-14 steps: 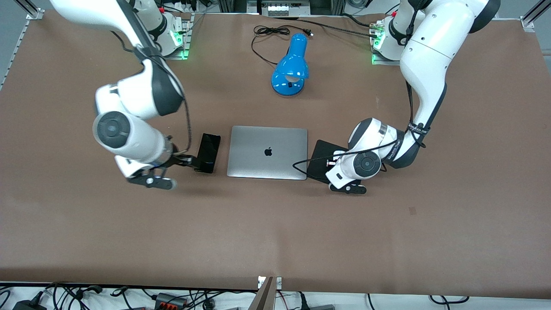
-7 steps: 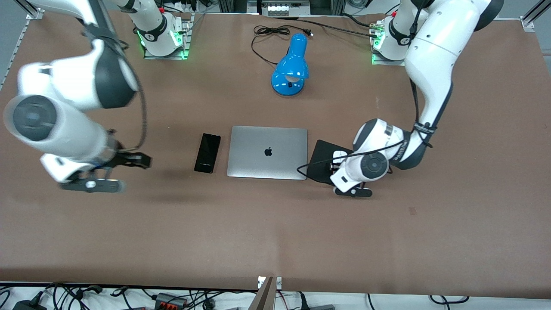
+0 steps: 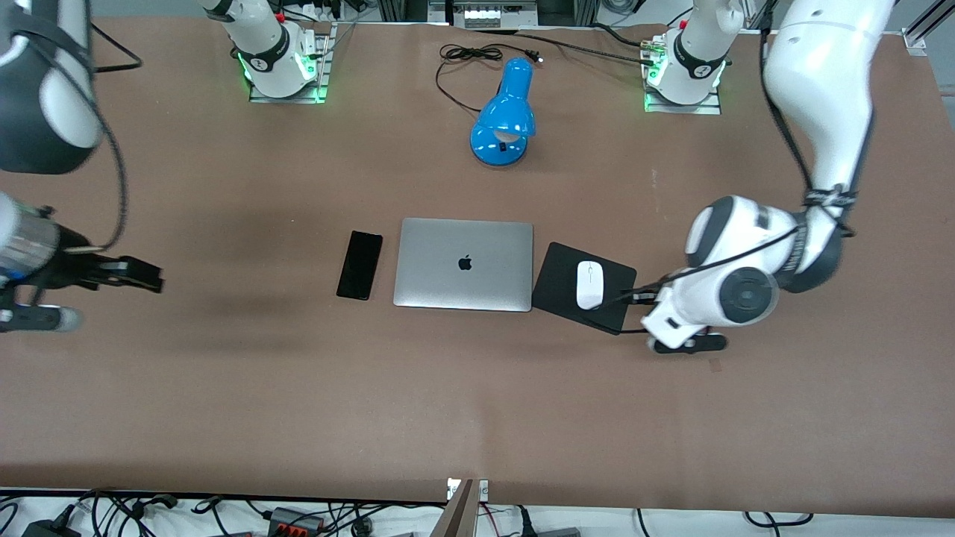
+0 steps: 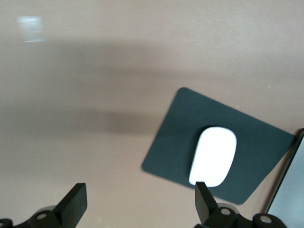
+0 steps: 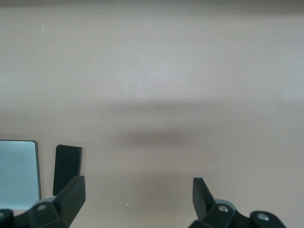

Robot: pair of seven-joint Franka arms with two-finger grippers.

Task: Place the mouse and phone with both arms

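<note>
The white mouse (image 3: 589, 284) lies on the black square pad (image 3: 559, 280), beside the closed laptop toward the left arm's end of the table. The black phone (image 3: 359, 265) lies flat on the table beside the laptop, toward the right arm's end. My left gripper (image 3: 638, 298) is open and empty, just off the pad's edge. In the left wrist view the mouse (image 4: 213, 156) and the pad (image 4: 185, 128) show past my left gripper (image 4: 140, 206). My right gripper (image 3: 142, 274) is open and empty over bare table, well away from the phone. The phone (image 5: 66, 168) also shows in the right wrist view, beside my right gripper (image 5: 137, 194).
A closed silver laptop (image 3: 464, 264) lies between the phone and the pad. A blue desk lamp (image 3: 505, 119) with a black cord lies nearer the arms' bases. The brown table (image 3: 477, 403) stretches wide toward the front camera.
My right gripper has left the phone and swung away toward the right arm's end of the table. My left gripper has drawn back off the pad, and the mouse now shows on it.
</note>
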